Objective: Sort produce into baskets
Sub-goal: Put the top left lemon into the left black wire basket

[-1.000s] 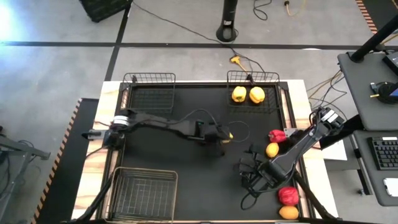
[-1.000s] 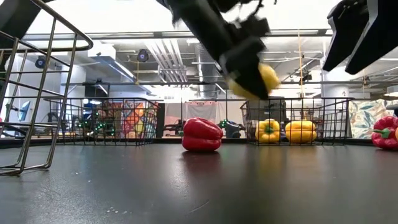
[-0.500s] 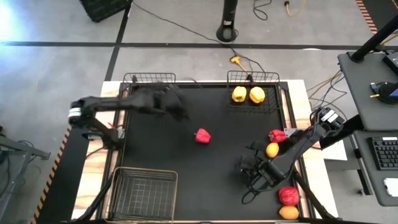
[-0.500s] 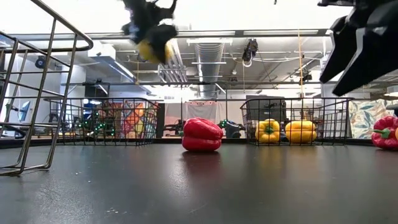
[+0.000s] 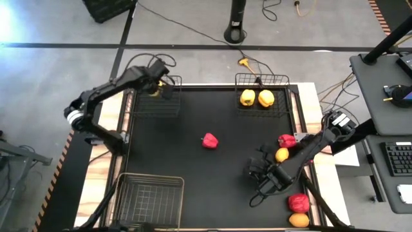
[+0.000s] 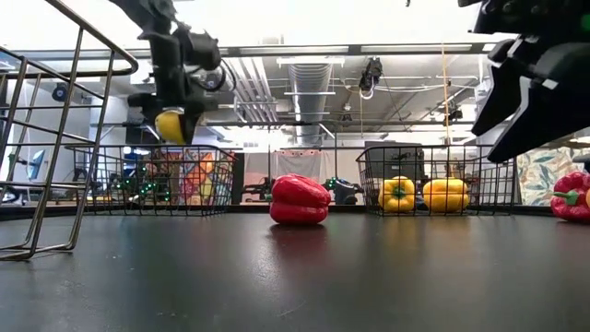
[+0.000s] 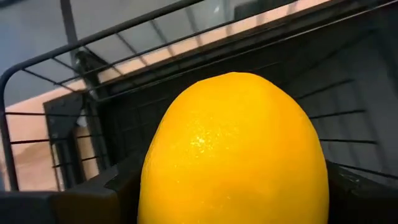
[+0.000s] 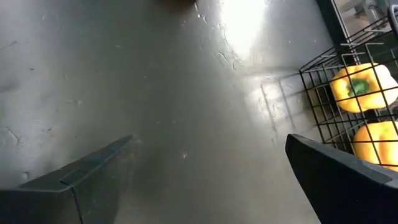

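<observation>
My left gripper [image 5: 156, 86] is shut on a yellow-orange citrus fruit [image 7: 233, 149] and hangs over the far-left wire basket [image 5: 154, 102]; both also show in the low view, gripper [image 6: 177, 88] and fruit [image 6: 171, 125]. My right gripper [image 5: 261, 174] is open and empty above the mat at the right. One red pepper [image 5: 210, 140] lies on its side mid-table. Another red pepper [image 5: 287, 140] and a citrus [image 5: 281, 154] lie near the right edge. A third red pepper [image 5: 297, 202] and a citrus [image 5: 299, 220] lie at the near right. Two yellow peppers [image 5: 256, 98] sit in the far-right basket [image 5: 262, 80]. My left gripper pinches the citrus by its two opposite sides [image 7: 155, 186] between its two fingers [image 7: 118, 196]. The fingers come from above, pointing down. The fruit hangs at the fingers' lower end [image 6: 171, 138], lifted clear above the basket's rim.
A third wire basket [image 5: 148, 201] stands at the near left; its rim [image 6: 55, 120] fills the left of the low view. The black mat [image 5: 193, 174] lies bare between the baskets. Cables trail from my right arm.
My left gripper has carried the citrus from above the table's middle toward the far left corner and now hangs over the far-left basket, lower than half a second ago. The middle red pepper, covered by the arm before, now shows.
</observation>
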